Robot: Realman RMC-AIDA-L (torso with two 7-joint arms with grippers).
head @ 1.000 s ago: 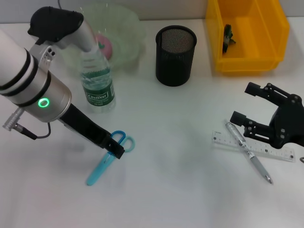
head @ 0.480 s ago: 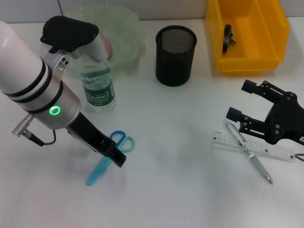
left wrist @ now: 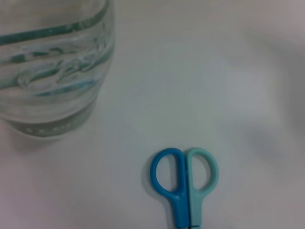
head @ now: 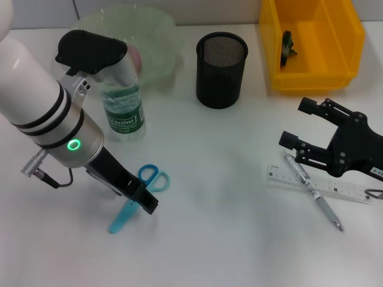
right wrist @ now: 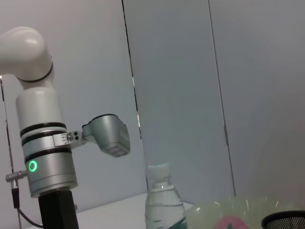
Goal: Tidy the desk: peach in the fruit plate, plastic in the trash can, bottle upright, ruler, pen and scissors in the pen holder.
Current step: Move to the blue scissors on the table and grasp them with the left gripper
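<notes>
Scissors [head: 136,197]: small, with 1 dark blue loop and 1 pale teal loop, blades together and flat on the white bench [head: 227,197]. They lie at about 7 o'clock from the pen holder [head: 221,69], just below the bottle [head: 122,110].
Handling of scissors: I judge them light and stiff, with smooth plastic handles that could slip. Lying flat, they leave little to get under. The neck where the handles meet the blades looks the surest place to pinch.
Left hand [head: 146,202]: low over the scissors, near the neck just below the loops. Whether its fingers are apart or together I cannot tell.
Right hand [head: 302,125]: at 3 o'clock on the bench, fingers spread apart and gripping nothing, just above the pen [head: 312,191] and ruler [head: 323,185].
Pen and ruler: the silver pen lies crossed over the clear flat ruler. Both are likely light. The ruler is thin and hard to lift off a flat surface, so the pen is best taken at mid-barrel.
Bottle: clear plastic with a green label, already upright, partly hidden by the left arm.
Peach [head: 136,58]: pink, only a sliver showing, in the pale green fruit plate [head: 158,36] at 11 o'clock.
Pen holder: black mesh cup, upright with an open mouth, at 12 o'clock.
Yellow bin [head: 311,42]: at 1 o'clock, with a small dark item inside.
</notes>
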